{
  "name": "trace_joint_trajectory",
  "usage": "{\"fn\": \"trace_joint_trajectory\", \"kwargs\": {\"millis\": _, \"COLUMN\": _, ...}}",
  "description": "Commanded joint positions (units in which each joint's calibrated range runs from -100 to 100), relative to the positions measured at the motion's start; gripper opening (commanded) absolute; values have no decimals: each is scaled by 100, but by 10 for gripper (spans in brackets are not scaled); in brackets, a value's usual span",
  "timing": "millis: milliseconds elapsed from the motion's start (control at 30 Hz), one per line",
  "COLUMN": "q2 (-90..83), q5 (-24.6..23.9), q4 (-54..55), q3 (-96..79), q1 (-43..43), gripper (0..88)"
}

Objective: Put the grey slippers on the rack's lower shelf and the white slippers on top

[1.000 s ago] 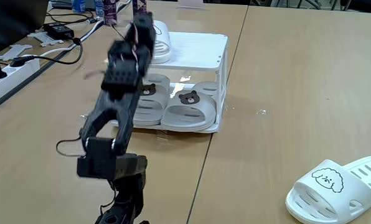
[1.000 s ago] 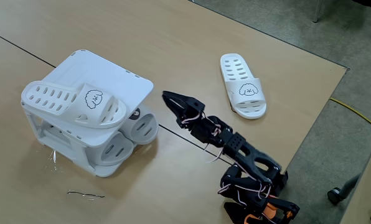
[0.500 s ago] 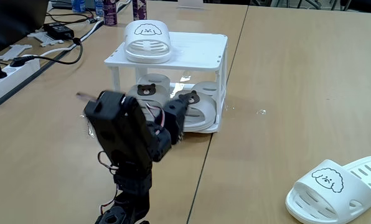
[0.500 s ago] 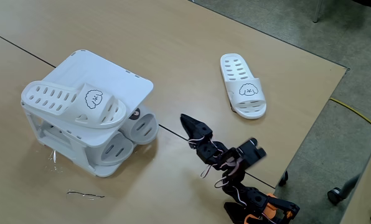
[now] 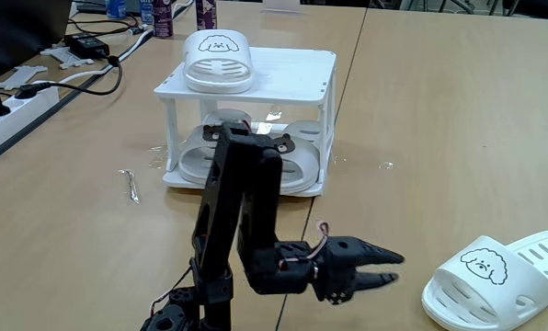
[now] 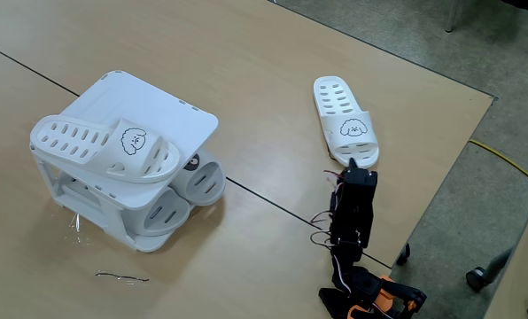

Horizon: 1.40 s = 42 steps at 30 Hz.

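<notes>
Your gripper (image 5: 392, 267) points to the right in a fixed view, low over the table (image 5: 439, 119), with its two dark fingers slightly apart and nothing between them; in the other fixed view (image 6: 353, 163) it sits just short of the toe end of the loose white slipper (image 6: 345, 121), not touching it as far as you can tell. That same white slipper (image 5: 499, 278) lies on the table at the near right, well apart from the rack (image 5: 288, 75), dog face up. The second white slipper (image 5: 218, 60) rests on the rack's solid top, on its left half as this view shows it, leaving the right half bare; from the other fixed view you see it (image 6: 104, 149) lying across the top tier with its open end hanging a little over the edge. Both grey slippers (image 5: 291, 161) sit side by side on the lower shelf (image 5: 322, 187), bear badges facing the near side, partly hidden by your arm (image 5: 242, 207), which stands folded in front of the rack. A thin bent wire (image 5: 129, 183) lies on the table left of the rack, and a power strip (image 5: 12, 106) with cables sits along the far left edge.
</notes>
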State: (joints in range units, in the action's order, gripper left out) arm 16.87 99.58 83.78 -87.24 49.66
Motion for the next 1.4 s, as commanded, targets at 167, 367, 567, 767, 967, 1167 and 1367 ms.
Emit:
{"fn": "trace_joint_trajectory", "kwargs": {"millis": 167, "q2": 808, "q5": 42, "q4": 52, "q3": 2026, "q1": 470, "gripper": 256}}
{"fn": "trace_joint_trajectory", "kwargs": {"millis": 367, "q2": 1296, "q5": 42, "q4": -155, "q3": 2874, "q1": 420, "gripper": 264}}
{"fn": "trace_joint_trajectory", "kwargs": {"millis": 567, "q2": 1456, "q5": 42, "q4": -1190, "q3": 3911, "q1": 404, "gripper": 264}}
{"fn": "trace_joint_trajectory", "kwargs": {"millis": 767, "q2": 1860, "q5": 42, "q4": -1863, "q3": 5048, "q1": 396, "gripper": 264}}
{"fn": "trace_joint_trajectory", "kwargs": {"millis": 967, "q2": 2558, "q5": 42, "q4": -2355, "q3": 6491, "q1": 132, "gripper": 264}}
{"fn": "trace_joint_trajectory", "kwargs": {"millis": 1167, "q2": 3072, "q5": 42, "q4": -3158, "q3": 8007, "q1": -81, "gripper": 263}}
{"fn": "trace_joint_trajectory", "kwargs": {"millis": 1367, "q2": 3189, "q5": 42, "q4": -3762, "q3": 8449, "q1": -81, "gripper": 0}}
